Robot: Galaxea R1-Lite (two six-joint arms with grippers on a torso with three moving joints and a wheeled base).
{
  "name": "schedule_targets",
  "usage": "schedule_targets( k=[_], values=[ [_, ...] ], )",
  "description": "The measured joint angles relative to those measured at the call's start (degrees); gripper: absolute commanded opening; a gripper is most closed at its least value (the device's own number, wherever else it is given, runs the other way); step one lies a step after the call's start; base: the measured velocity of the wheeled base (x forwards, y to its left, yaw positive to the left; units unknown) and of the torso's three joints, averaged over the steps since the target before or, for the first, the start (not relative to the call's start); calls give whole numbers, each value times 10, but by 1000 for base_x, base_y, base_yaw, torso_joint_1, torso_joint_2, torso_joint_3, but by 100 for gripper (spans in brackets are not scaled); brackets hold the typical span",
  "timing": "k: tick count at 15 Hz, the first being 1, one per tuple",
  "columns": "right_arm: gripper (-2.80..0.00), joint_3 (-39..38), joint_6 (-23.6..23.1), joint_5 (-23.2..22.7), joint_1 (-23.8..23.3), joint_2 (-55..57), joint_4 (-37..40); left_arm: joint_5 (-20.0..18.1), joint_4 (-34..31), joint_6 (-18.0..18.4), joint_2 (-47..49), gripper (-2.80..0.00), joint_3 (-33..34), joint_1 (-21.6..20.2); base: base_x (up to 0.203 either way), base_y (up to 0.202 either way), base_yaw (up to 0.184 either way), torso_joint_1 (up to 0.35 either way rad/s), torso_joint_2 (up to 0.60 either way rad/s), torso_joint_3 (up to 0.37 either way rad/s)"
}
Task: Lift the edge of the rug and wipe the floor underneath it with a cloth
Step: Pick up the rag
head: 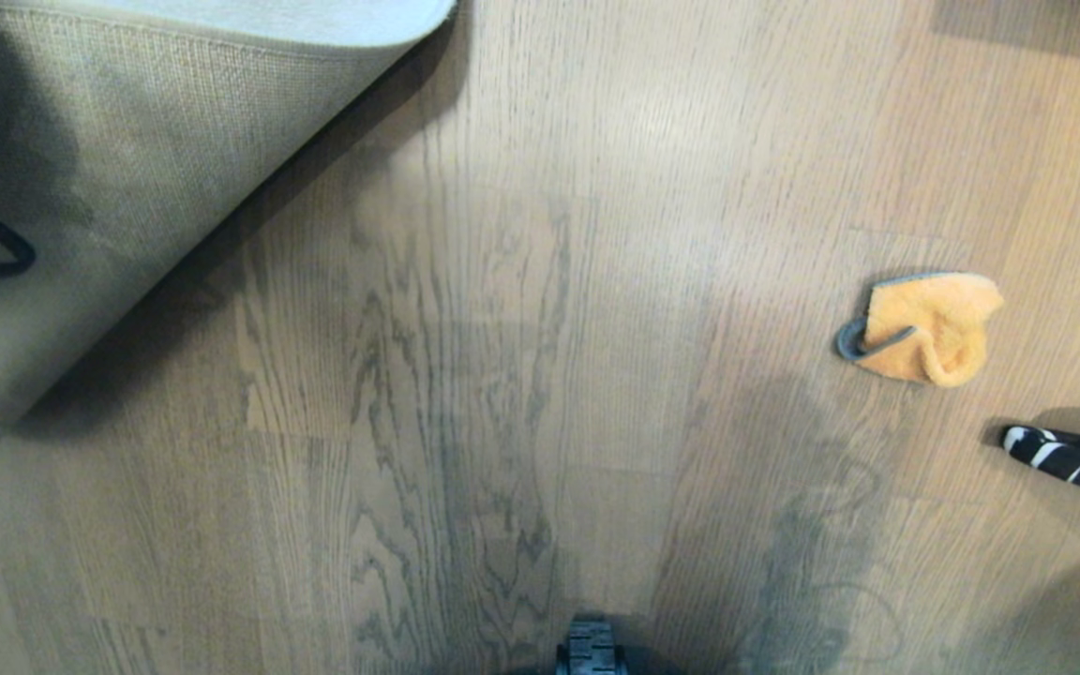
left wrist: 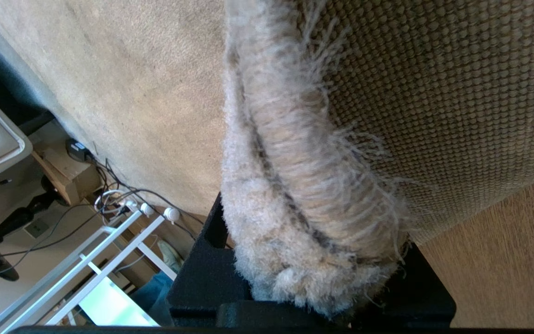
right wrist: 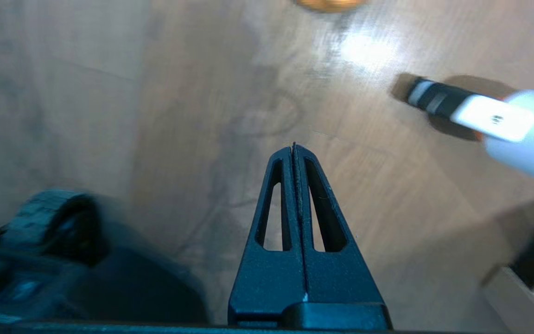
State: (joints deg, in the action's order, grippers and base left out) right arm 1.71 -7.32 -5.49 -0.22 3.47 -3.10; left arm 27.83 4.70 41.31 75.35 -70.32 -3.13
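At far left, the left pincer (left wrist: 313, 297) gripped the rug edge (left wrist: 295, 195), the fringed border of the pale grey-beige short-pile rug, which was held up with its woven tan backing (head: 127, 187) turned outward. The grey-brown wooden plank floor (head: 502, 375) lay bare beside it. Further right, the small fluffy orange-yellow cloth with dark grey trim (head: 929, 326) lay crumpled on the planks, near a black-and-white striped object (head: 1070, 459). The right pincer (right wrist: 294, 150) hung shut and empty above the floor.
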Motion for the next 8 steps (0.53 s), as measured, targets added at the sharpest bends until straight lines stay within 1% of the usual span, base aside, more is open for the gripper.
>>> schedule_targets(
  k=[1, 4, 6, 8],
  values=[
    [-280, 10, 0, -12, 1, 20, -1, 2, 0, 0, 3, -280, 0, 0, 0, 0, 0, 0, 0, 0],
    [-280, 29, -2, -26, 10, 98, -10, 4, 1, -1, 10, -280, 0, 0, 0, 0, 0, 0, 0, 0],
    [-280, 32, -3, -42, 32, 150, -23, 4, 0, -1, 14, -280, -1, 1, 0, 0, 0, 0, 0, 0],
    [-280, 33, -3, -47, 58, 201, -48, 4, 1, -1, 18, -280, -1, 1, 0, 0, 0, 0, 0, 0]
  ],
)
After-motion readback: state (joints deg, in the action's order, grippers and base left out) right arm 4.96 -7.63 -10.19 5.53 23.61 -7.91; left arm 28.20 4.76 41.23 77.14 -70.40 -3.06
